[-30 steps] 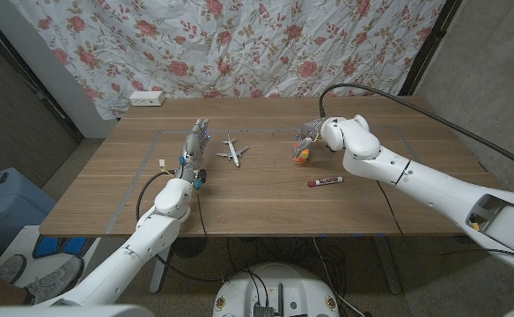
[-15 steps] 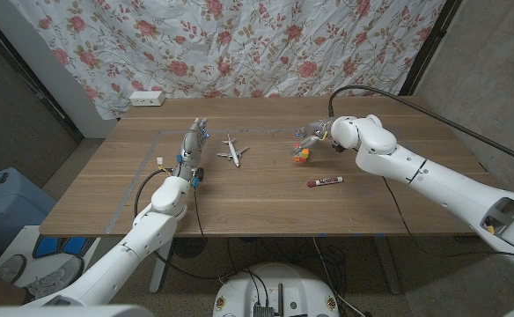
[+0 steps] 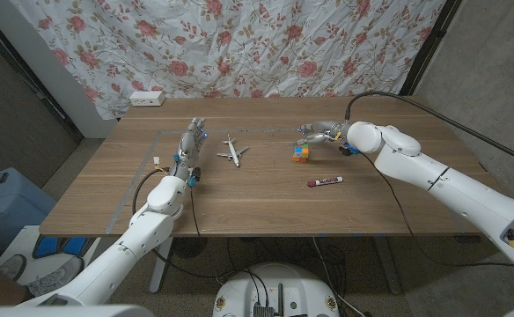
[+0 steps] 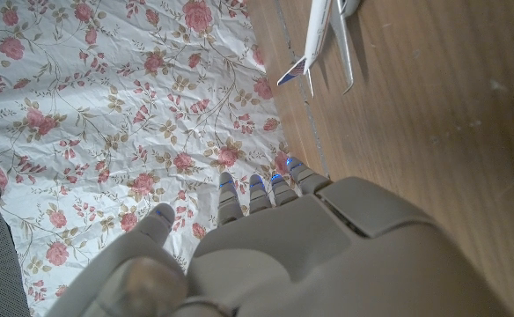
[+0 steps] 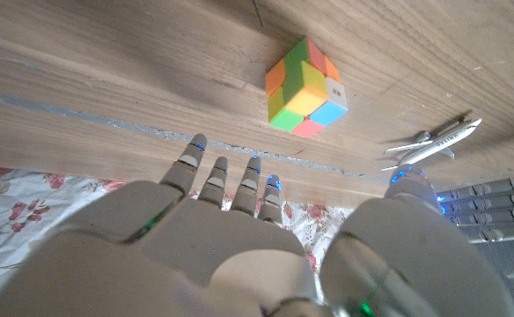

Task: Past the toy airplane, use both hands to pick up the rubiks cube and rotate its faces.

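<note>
The Rubik's cube point(image 3: 302, 152) stands on the table a little right of centre, with orange, green and blue faces showing point(image 5: 305, 86). My right hand point(image 3: 324, 132) hovers just behind and to the right of it, fingers spread, holding nothing; a gap separates the fingertips point(image 5: 226, 169) from the cube. The white toy airplane point(image 3: 231, 151) lies between the two hands and also shows in the wrist views point(image 4: 327, 35) point(image 5: 433, 141). My left hand point(image 3: 191, 143) stands to the left of the airplane with its fingers stretched out point(image 4: 266, 189) and nothing in them.
A red marker point(image 3: 325, 182) lies in front of the cube, nearer the table's front edge. A white power strip point(image 3: 147, 98) sits at the back left corner. A flowered cloth point(image 3: 266, 44) hangs behind the table.
My right hand has drawn back to the right, off the cube, and its arm has swung outward. The cube now stands free on the table. The left hand has hardly moved.
</note>
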